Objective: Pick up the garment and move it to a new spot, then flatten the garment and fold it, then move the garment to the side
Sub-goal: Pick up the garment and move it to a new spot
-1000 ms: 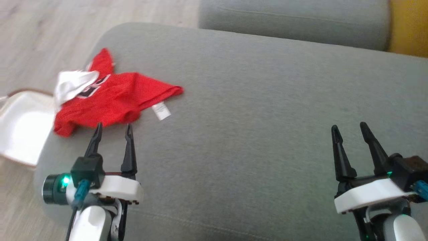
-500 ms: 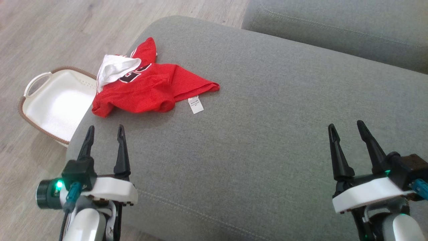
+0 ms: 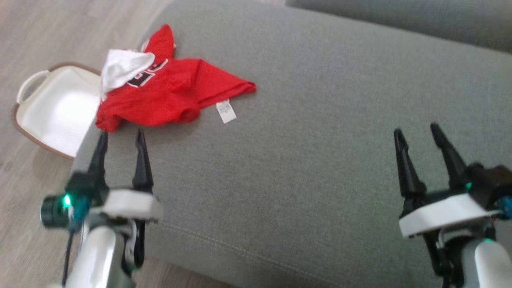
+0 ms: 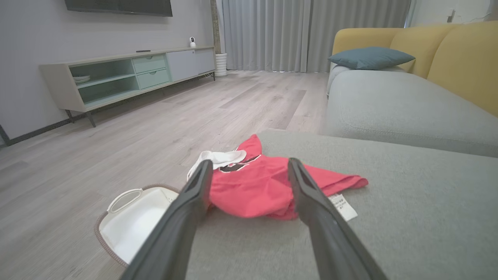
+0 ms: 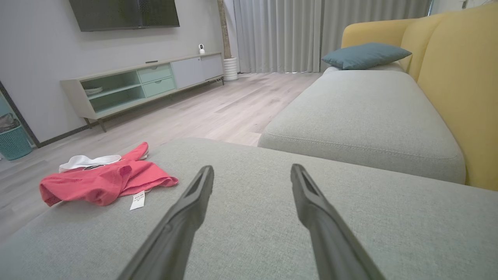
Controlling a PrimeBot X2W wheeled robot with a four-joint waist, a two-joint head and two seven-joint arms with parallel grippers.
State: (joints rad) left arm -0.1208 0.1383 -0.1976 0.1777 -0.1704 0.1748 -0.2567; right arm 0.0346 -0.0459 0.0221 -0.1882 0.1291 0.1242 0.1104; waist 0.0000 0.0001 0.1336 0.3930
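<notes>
The garment (image 3: 168, 94) is a crumpled red shirt with a white part and a white label, lying at the far left corner of the grey sofa cushion (image 3: 320, 140). It also appears in the left wrist view as the garment (image 4: 253, 190) and in the right wrist view as the garment (image 5: 101, 179). My left gripper (image 3: 121, 138) is open, its tips just short of the garment's near edge, nothing between the fingers. Far to the right my right gripper (image 3: 417, 132) stands open over bare cushion, empty.
A white basket (image 3: 52, 108) with a brown rim sits on the wooden floor beside the cushion's left edge. A second grey cushion (image 5: 365, 112), a yellow sofa back (image 5: 459, 85) and a blue pillow (image 5: 363, 54) lie beyond. A TV cabinet (image 4: 124, 74) stands along the wall.
The head camera has swung and the whole picture shifted. The left gripper has come closer to the garment's near edge. Both grippers stay open.
</notes>
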